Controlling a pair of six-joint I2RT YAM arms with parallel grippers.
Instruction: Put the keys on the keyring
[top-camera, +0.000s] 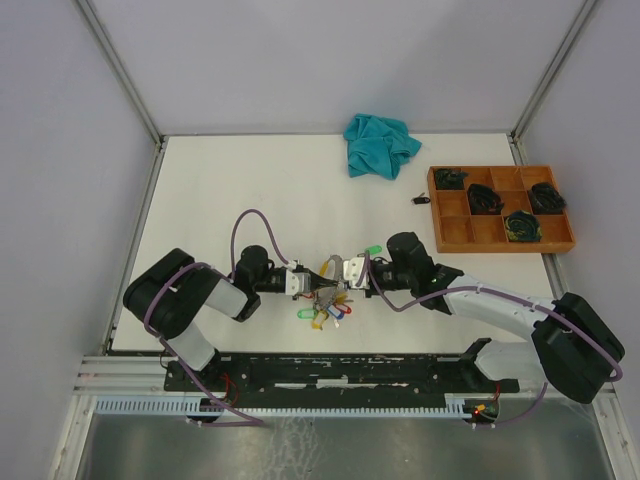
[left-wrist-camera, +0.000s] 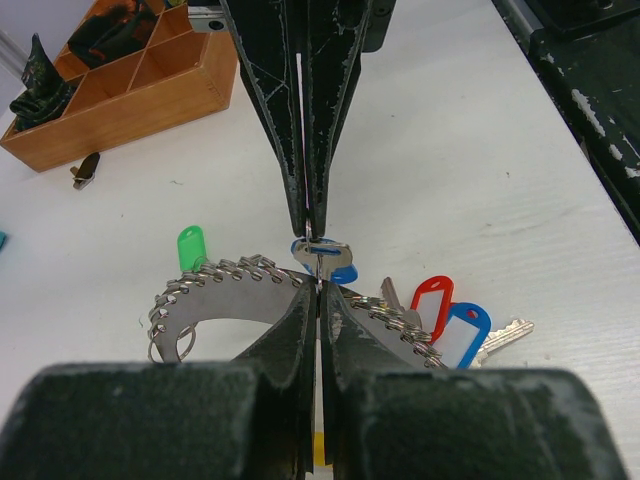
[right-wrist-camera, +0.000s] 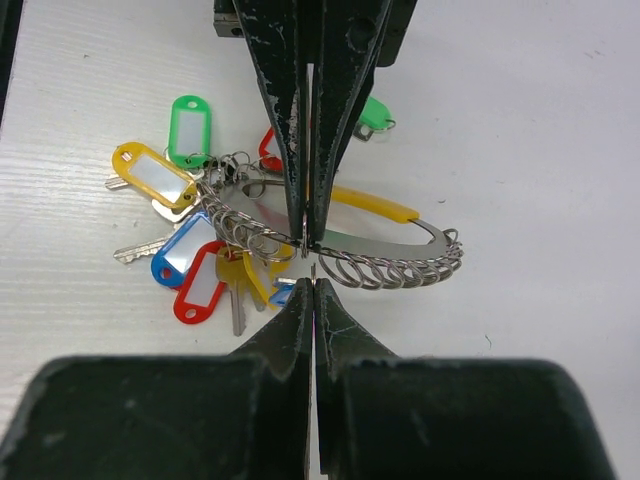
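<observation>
**Two grippers nose to nose over the keyring**

Low in the middle of the overhead view, just above the arm bases, the left gripper (top-camera: 314, 285) and the right gripper (top-camera: 337, 279) meet tip to tip over the white desk (top-camera: 250, 190). The keyring (right-wrist-camera: 400, 262) is held up above the desk between them, its wire strung with a row of small split loops (right-wrist-camera: 372, 272).

In the right wrist view the left gripper comes down from the top of the frame with its jaws squeezed to a sliver. The ring's wire sits right at its tips, near mid-frame, and looks pinched there. The right gripper is narrowed to almost nothing as well. In the left wrist view it reaches in from the top, and its tips touch the metal loop of a blue-tagged key (left-wrist-camera: 325, 258). That key sits in the small gap between the two grippers, just beyond the ring's edge. Whether that loop is actually nipped I cannot tell.

The other keys (right-wrist-camera: 190, 260) bunch against the ring's left end in the right wrist view, with green, yellow, blue and red tags fanned out and touching one another. I cannot tell whether they are threaded on the wire. A lone green tag (left-wrist-camera: 190, 247) lies just outside the ring, at centre left of the left wrist view.

Well apart from all this, a teal cloth (top-camera: 378, 143) sits crumpled at top centre of the overhead view. A wooden tray (top-camera: 456, 231) at upper right holds dark items in some of its compartments.
</observation>
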